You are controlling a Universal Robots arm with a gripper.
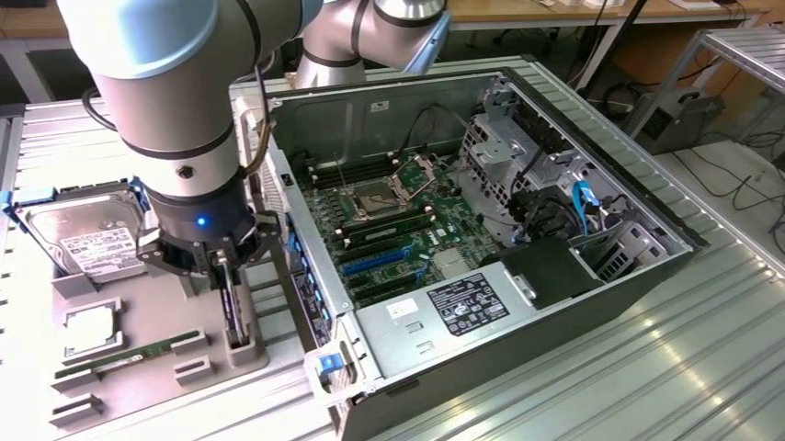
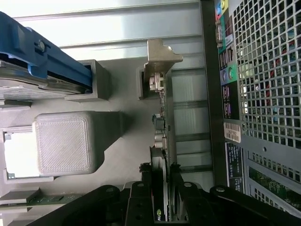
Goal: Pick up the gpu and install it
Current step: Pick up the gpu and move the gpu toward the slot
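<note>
The open computer case (image 1: pixel 368 115) is lying on its side with the motherboard facing up, and everything in play is sitting just beside its rear wall. The arm (image 1: pixel 172 101) is reaching down next to that wall, over the grey holder tray (image 1: pixel 153 317). On the tray, the hard drive (image 1: pixel 92 234) is resting farther from the case than the gpu (image 1: pixel 235 312). The card is standing on edge in its slot close to the case, its silver bracket (image 2: pixel 160 56) pointing away from the wrist. The gripper (image 2: pixel 162 172) is straddling the card's near end, and its jaws are drawn narrow and appear to be clasping the gpu's two faces.

I judge the pick-up to be in hand, with the card not yet out of its holder. Freeing it is calling for a firm squeeze and a lift straight up out of the slot, keeping clear of the case wall.
</note>
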